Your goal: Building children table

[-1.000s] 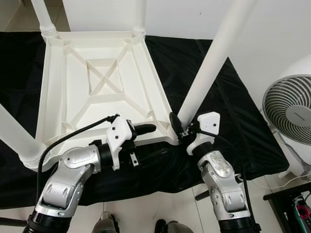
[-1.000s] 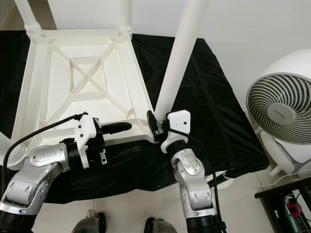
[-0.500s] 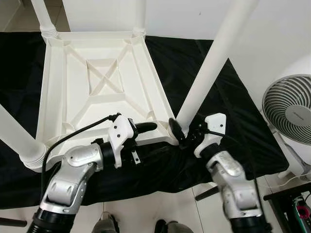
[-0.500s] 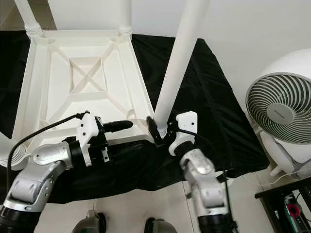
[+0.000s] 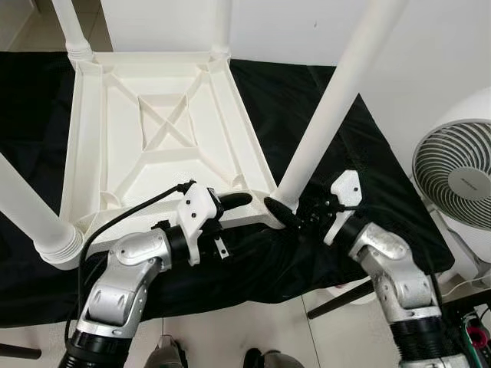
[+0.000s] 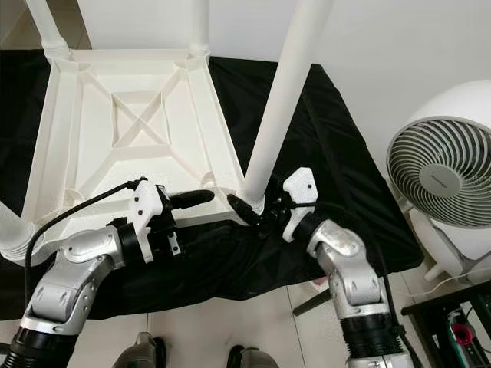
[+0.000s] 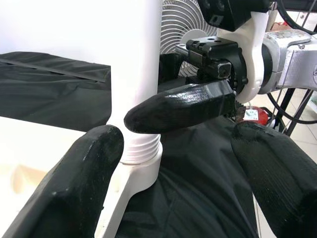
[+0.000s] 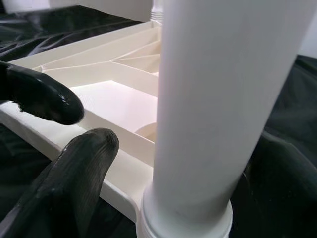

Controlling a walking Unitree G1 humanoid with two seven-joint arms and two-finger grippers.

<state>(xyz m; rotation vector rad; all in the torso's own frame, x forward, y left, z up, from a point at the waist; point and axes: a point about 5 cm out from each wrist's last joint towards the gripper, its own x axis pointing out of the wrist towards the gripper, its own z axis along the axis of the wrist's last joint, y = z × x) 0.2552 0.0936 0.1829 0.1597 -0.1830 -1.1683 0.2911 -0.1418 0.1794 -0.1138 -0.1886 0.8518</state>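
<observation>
Right gripper [image 6: 255, 207] sits at the base of the near-right leg [image 6: 277, 107], its two glossy black fingers spread either side of the smooth white tube without clamping it; in the right wrist view one rounded finger [image 8: 69, 183] lies just beside the leg's ribbed collar, while the other is partly hidden behind the leg. That leg stands screwed into the corner socket of the upturned table top [image 5: 107, 153], a matt white plastic moulding with a raised rim, a square centre panel crossed by an X of ribs, and diagonal struts running to each corner. Left gripper [image 5: 232, 201] rests along the table top's near edge, close to the same corner, its blunt fingers apart and empty; the left wrist view looks between them at the leg's threaded base and the right gripper's finger beyond. Three more white legs rise from the other corners, all cut off by the frame. Beneath the table top lies a crinkled black cloth [image 5: 353, 153] with a slight sheen. Beyond the cloth's right side stands a round white fan [image 6: 445, 180] with a slatted grille, partly out of frame.
</observation>
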